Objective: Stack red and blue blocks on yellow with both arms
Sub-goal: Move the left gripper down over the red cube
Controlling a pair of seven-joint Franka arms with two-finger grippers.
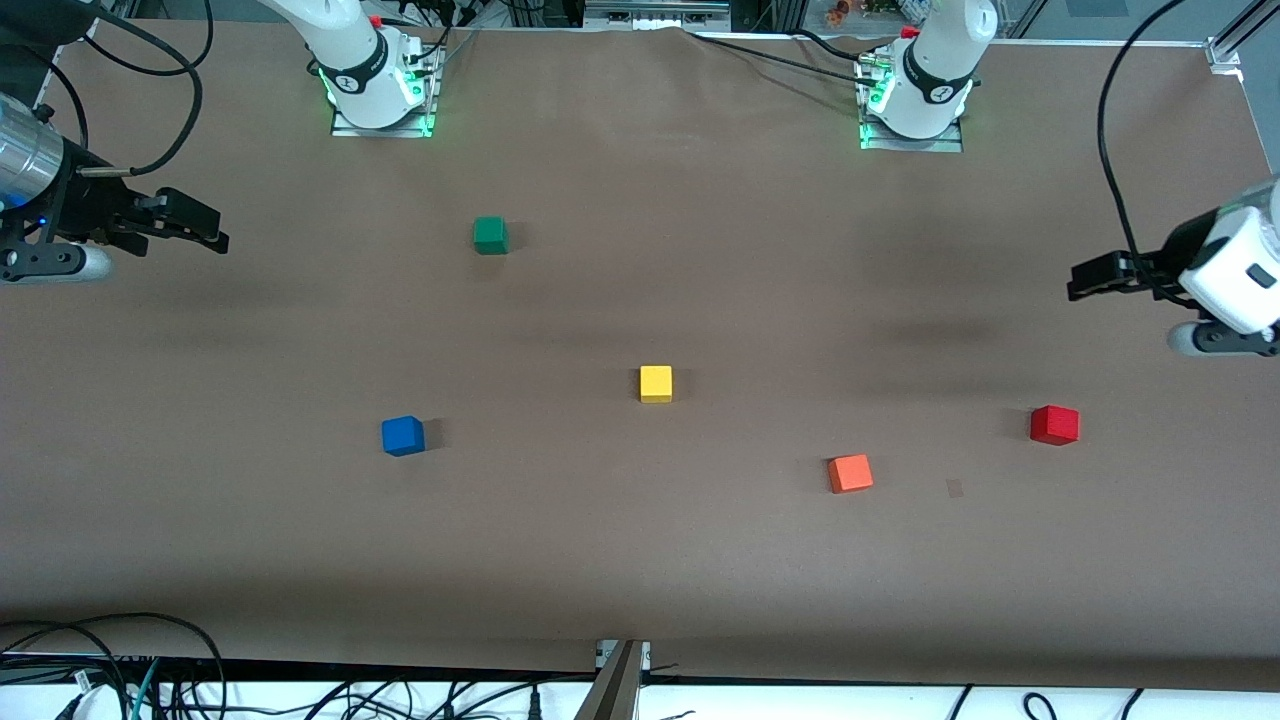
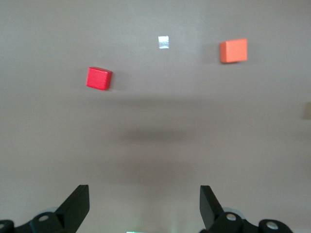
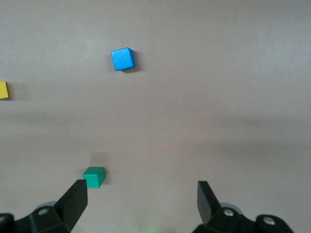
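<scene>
Front view: left gripper (image 1: 1085, 277) and right gripper (image 1: 205, 228), both spread and empty, over opposite table (image 1: 640, 560) ends.

Nothing readable anywhere, honestly. The cubes have plain faces with no print. There's a small round dark logo mark on each arm base (image 1: 352, 75) at the top of the front view, but it's too small to make out. The tiny pale patch (image 2: 164, 42) on the table carries no lettering that can be read.
</scene>
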